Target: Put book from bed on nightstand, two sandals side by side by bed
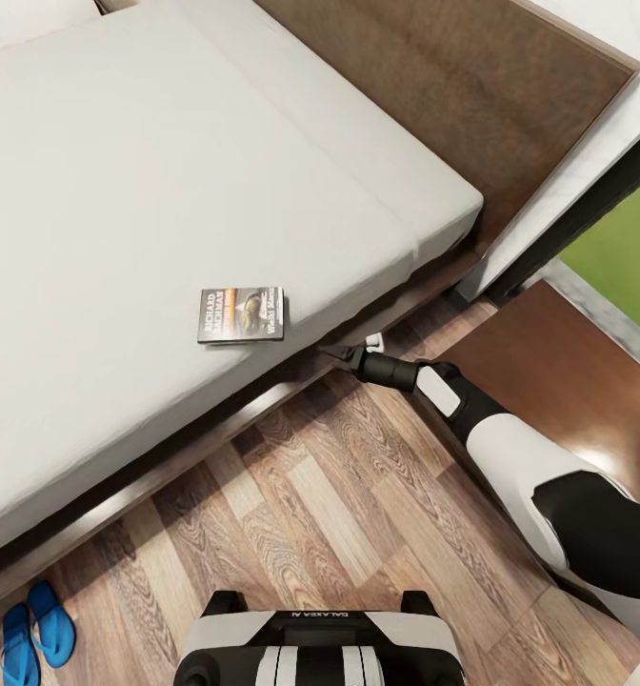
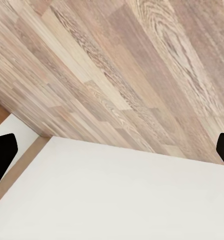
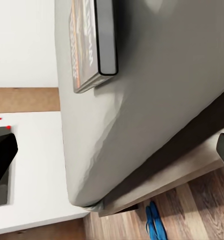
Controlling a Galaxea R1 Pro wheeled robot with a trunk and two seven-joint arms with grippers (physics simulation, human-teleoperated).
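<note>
From my head camera, the book (image 1: 242, 315) lies flat on the grey mattress of the bed (image 1: 120, 191), close to the mattress's near edge, cover up with the lettering readable. My right arm reaches forward over the wood floor (image 1: 339, 495), and its right claw (image 1: 337, 354) sits just beside the bed's side, below and to the right of the book, apart from it. In the right wrist camera, the book (image 3: 94, 40) rests on the mattress near its edge, and the two dark fingertips (image 3: 2, 155) stand at opposite borders of the frame, spread wide with nothing between them: the right claw is released. The two sandals (image 1: 36, 634) lie side by side on the floor at the lower left, next to the bed's dark wooden frame; the same blue pair (image 3: 154, 222) appears beyond the mattress corner in the right wrist camera. A dark brown nightstand (image 1: 558, 372) stands to the right of my arm. In the left wrist camera, the left claw (image 2: 112, 150) hangs over floor planks and a white surface, fingertips far apart, released and empty.
</note>
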